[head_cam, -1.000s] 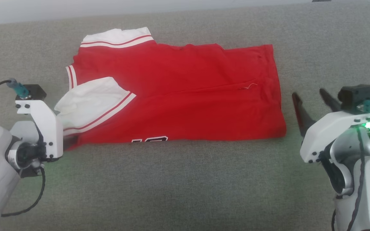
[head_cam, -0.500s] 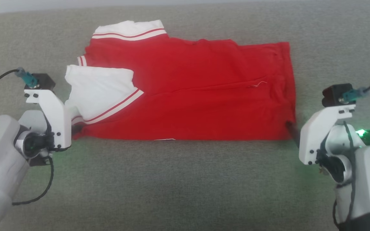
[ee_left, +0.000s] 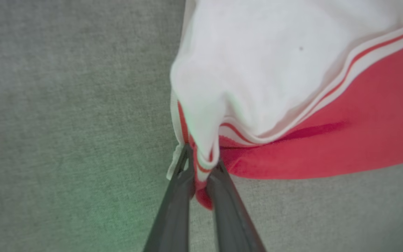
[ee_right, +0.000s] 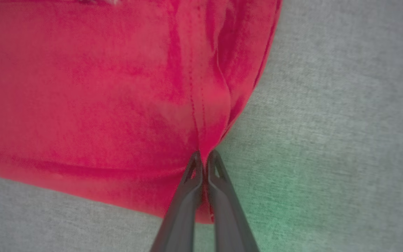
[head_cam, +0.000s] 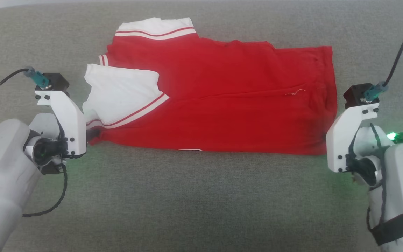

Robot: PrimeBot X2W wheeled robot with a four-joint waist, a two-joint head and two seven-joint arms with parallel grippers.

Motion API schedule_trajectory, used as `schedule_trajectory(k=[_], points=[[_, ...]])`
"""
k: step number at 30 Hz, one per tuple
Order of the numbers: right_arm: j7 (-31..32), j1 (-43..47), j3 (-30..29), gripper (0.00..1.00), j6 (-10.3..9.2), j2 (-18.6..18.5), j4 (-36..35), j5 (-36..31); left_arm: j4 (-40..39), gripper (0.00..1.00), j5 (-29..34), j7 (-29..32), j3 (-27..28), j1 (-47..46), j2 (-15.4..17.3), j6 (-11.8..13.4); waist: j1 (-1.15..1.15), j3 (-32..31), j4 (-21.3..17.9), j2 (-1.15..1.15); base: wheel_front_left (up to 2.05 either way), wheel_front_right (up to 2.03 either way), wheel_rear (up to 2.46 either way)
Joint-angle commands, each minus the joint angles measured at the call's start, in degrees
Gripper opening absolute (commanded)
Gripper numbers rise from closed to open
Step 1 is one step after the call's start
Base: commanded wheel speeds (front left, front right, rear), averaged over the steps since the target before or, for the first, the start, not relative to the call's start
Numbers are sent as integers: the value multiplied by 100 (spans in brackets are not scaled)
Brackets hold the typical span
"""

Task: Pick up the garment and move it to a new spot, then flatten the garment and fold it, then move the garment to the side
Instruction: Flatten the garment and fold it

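Note:
The garment (head_cam: 222, 101), a red T-shirt with white striped sleeves, lies folded lengthwise on the grey fabric surface (head_cam: 194, 199). My left gripper (head_cam: 93, 134) is at its near left corner, shut on the bunched sleeve trim and red cloth; in the left wrist view the left gripper (ee_left: 199, 159) pinches that fold of the garment (ee_left: 327, 140). At the near right corner sits my right gripper (head_cam: 324, 138), its fingers hidden behind the white mount. In the right wrist view the right gripper (ee_right: 204, 155) is shut on the hem seam of the garment (ee_right: 100, 98).
The grey fabric surface spreads wide in front of and beside the shirt. A black cable (head_cam: 399, 49) runs up from the right wrist, and another cable (head_cam: 5, 82) with a white tag leaves the left wrist.
The right gripper moved in to the shirt's near right corner and shut on the hem. The left gripper closed on the near left corner. The head view has shifted leftward.

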Motion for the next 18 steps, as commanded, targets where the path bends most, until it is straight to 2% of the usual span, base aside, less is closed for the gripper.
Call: schedule_trajectory(k=[1, 6, 11, 18], points=[[52, 18, -11, 0, -12, -134, 62, -17, 85, 0, 0, 61, -21, 12, 62, 61, 0, -42, 29, 0, 0, 0, 0], [164, 15, 56, 0, -12, -322, -90, 94, -25, 0, -31, 205, -14, 24, 183, 154, 0, -149, 89, 0, 0, 0, 0], [450, 134, 214, 0, -11, -570, -377, 247, -417, 0, -31, 419, -36, 167, 369, 362, 0, -292, 163, 0, 0, 0, 0], [1039, 513, 429, 0, -11, -974, -1034, 666, -1517, 0, -44, 733, -114, 625, 741, 903, 0, -440, 256, 0, 0, 0, 0]])
